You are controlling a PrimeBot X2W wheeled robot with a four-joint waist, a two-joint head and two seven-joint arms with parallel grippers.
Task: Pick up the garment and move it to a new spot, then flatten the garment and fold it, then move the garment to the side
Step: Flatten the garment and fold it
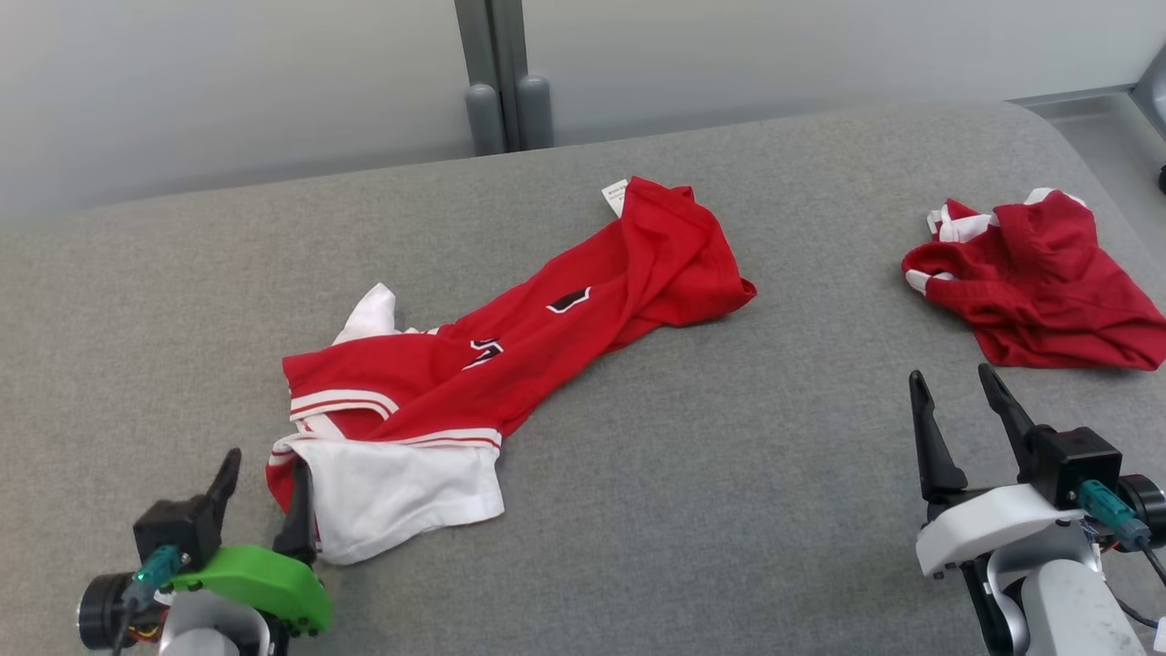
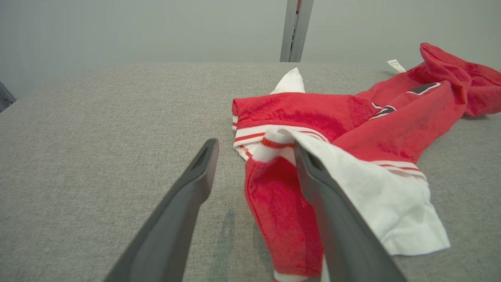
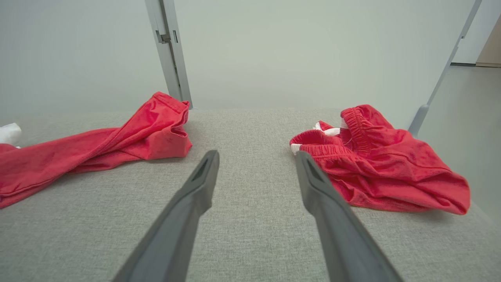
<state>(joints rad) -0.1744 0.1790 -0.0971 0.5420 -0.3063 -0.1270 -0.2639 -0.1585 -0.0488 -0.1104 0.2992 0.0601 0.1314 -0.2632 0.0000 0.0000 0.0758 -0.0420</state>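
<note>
Sprawling red-and-white garment [image 1: 547, 337], rumpled lengthwise on grey surface [image 1: 729, 474]

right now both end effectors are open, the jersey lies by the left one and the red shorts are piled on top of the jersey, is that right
Not quite: the red shorts are not on the jersey; they lie apart from it, by the right end effector, as the head view shows. The rest holds.

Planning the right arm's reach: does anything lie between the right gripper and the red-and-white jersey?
Nothing visible. Bare grey surface separates the right gripper from the jersey; the red shorts lie ahead on its other side.
</note>
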